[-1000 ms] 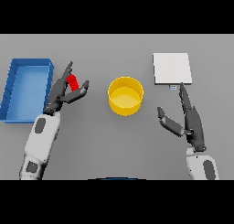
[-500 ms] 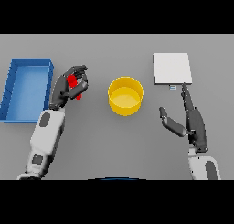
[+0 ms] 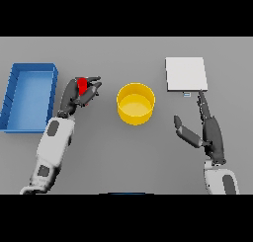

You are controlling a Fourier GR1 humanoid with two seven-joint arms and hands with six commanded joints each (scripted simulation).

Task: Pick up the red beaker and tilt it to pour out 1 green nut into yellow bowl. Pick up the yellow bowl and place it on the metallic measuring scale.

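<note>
Your left hand [image 3: 79,94] curls around the red beaker [image 3: 83,84], left of the yellow bowl [image 3: 135,103] (contents unclear). Right hand [image 3: 210,132] rests open below the scale [image 3: 185,73].

Lab bench: beaker [image 3: 82,84], scale [image 3: 185,74]

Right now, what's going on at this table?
The robot's left hand has its fingers curled round the red beaker, between the blue bin and the yellow bowl. Nothing has been poured yet as far as can be seen. The right hand is open, below the metallic scale.
</note>
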